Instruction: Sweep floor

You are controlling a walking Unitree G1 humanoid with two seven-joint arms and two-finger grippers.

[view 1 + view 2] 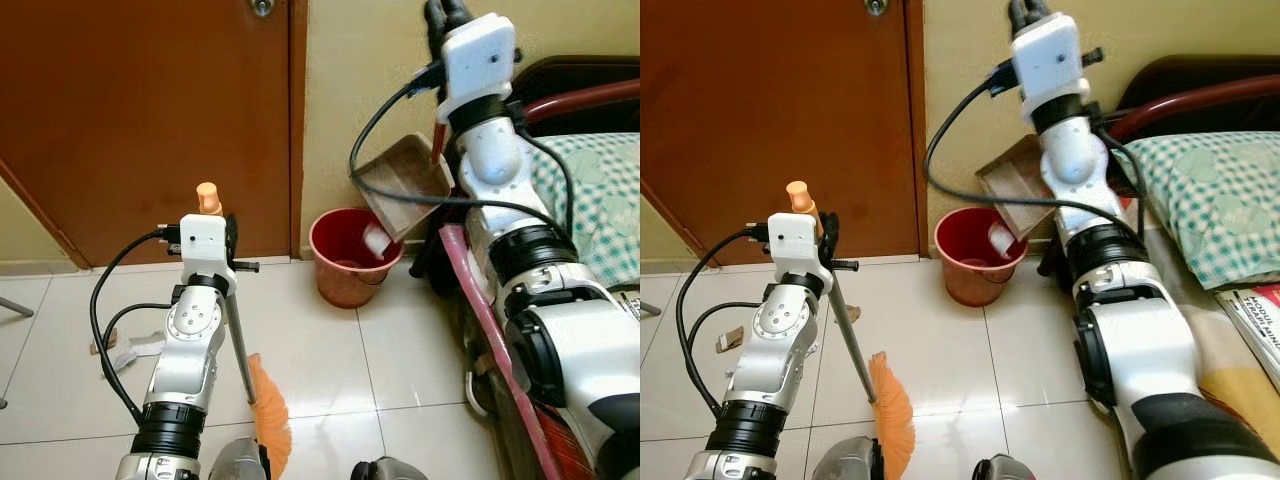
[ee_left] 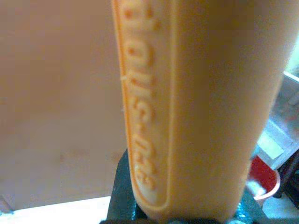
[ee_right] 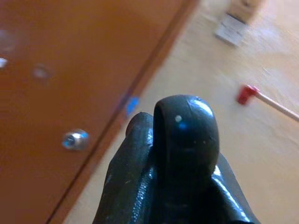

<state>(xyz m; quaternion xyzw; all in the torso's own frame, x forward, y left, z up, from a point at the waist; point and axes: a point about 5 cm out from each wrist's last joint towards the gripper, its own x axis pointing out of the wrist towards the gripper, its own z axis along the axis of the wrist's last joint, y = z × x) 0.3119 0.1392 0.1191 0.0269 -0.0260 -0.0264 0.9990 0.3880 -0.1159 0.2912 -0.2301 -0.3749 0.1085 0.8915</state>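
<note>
Broom (image 1: 268, 410) first, nearest the camera: its orange bristles are resting on the pale tiles below the left gripper (image 1: 228, 235), and the grey shaft is slanting up into it. The fingers are clamping the orange handle (image 1: 208, 197), whose tip is poking out just above; in the left wrist view that handle (image 2: 187, 107) is pressing right up against the lens, raised lettering running along it. Beyond the left gripper, scraps (image 1: 112, 345) are lying on the tiles beside the arm. Farther on, the right arm is reaching high, the right gripper (image 1: 446, 14) up by the yellow wall with fingers pressed together and nothing visible between them. Below it, the dustpan (image 1: 402, 182) is tilting over the red bucket (image 1: 350, 262), something white sitting at its lip. Behind everything, the brown door (image 1: 140, 110) is standing closed.
</note>
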